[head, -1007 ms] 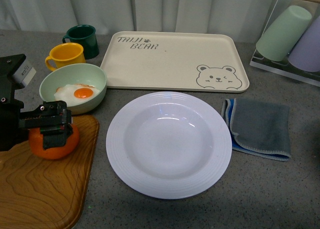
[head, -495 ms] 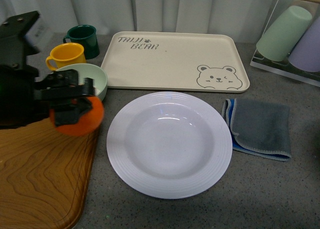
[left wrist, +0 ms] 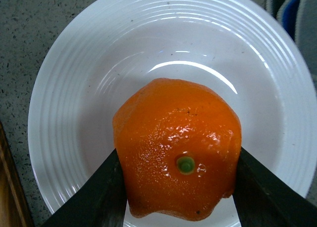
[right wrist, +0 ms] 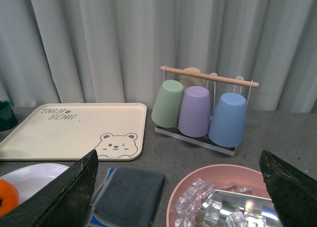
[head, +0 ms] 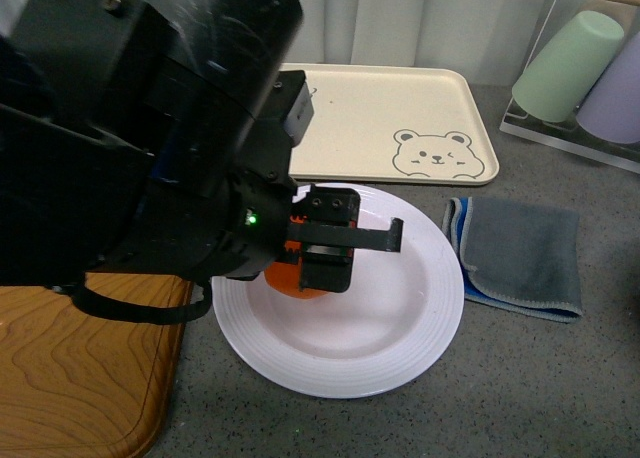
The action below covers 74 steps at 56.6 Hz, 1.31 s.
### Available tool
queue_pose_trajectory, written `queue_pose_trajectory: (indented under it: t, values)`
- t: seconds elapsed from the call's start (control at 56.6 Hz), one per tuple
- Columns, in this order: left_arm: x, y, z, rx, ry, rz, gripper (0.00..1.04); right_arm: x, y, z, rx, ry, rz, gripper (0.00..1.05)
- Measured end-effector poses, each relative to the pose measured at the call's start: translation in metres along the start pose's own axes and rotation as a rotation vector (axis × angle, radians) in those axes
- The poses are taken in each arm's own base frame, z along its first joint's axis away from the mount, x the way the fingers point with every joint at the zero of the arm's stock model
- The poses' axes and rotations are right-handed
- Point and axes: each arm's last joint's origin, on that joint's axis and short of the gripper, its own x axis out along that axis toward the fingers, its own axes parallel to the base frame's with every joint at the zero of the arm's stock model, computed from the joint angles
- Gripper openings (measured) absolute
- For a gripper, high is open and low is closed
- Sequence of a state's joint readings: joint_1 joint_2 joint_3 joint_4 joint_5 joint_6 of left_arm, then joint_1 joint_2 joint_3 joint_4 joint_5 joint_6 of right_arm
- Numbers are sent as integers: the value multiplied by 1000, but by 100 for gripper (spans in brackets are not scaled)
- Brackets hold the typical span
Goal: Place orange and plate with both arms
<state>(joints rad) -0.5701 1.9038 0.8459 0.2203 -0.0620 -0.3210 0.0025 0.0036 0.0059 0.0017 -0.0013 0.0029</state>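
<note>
The orange (left wrist: 178, 147), stem dot facing the camera, is clamped between the two black fingers of my left gripper (left wrist: 178, 197). It hangs over the bowl of the white ridged plate (left wrist: 64, 88); I cannot tell whether it touches. In the front view the left gripper (head: 345, 248) sits over the plate (head: 400, 348), and only a sliver of the orange (head: 282, 278) shows behind it. My right gripper (right wrist: 178, 192) stands open and empty, well off to the right. From there the plate's edge (right wrist: 29, 180) and the orange (right wrist: 6, 197) show at the far side.
A cream bear tray (head: 400, 108) lies behind the plate, a grey cloth (head: 520, 253) to its right, a wooden board (head: 80, 378) to its left. A rack of cups (head: 590, 68) stands back right. Below the right gripper sits a pink bowl of ice (right wrist: 223, 197).
My left arm has lifted the orange off the wooden board and carried it right, over the plate. The arm now hides the mugs and the green bowl.
</note>
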Motion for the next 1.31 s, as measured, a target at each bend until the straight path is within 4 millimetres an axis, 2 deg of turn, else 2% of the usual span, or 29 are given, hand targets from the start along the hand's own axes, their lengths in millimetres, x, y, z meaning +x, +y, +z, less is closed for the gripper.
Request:
queue_pose_trajectory:
  t: [0.212, 0.389, 0.512, 0.707, 0.866, 0.901, 0.972, 1.025, 1.113, 1.219, 1.307]
  values:
    - [14, -6, -5, 16, 50, 30, 49, 0, 0, 0, 0, 0, 0, 95]
    - [17, -5, -7, -5, 62, 42, 82, 0, 0, 0, 0, 0, 0, 95]
    - [14, -4, -4, -16, 50, 27, 100, 0, 0, 0, 0, 0, 0, 95]
    - [-2, 1, 5, -43, -1, 23, 98, 0, 0, 0, 0, 0, 0, 95]
    - [-33, 14, 14, -51, -147, 36, 98, 0, 0, 0, 0, 0, 0, 95]
    - [-37, 16, 13, -33, -199, 50, 97, 0, 0, 0, 0, 0, 0, 95]
    - [-43, 27, 5, 9, -473, 234, 84, 0, 0, 0, 0, 0, 0, 95]
    - [-51, 36, -5, 18, -590, 285, 77, 0, 0, 0, 0, 0, 4, 95]
    - [-78, 57, -16, 9, -781, 318, 61, 0, 0, 0, 0, 0, 0, 95]
    - [-110, 73, -21, 7, -878, 321, 41, 0, 0, 0, 0, 1, 0, 95]
    - [-123, 83, -35, 22, -861, 321, 25, 0, 0, 0, 0, 1, 0, 95]
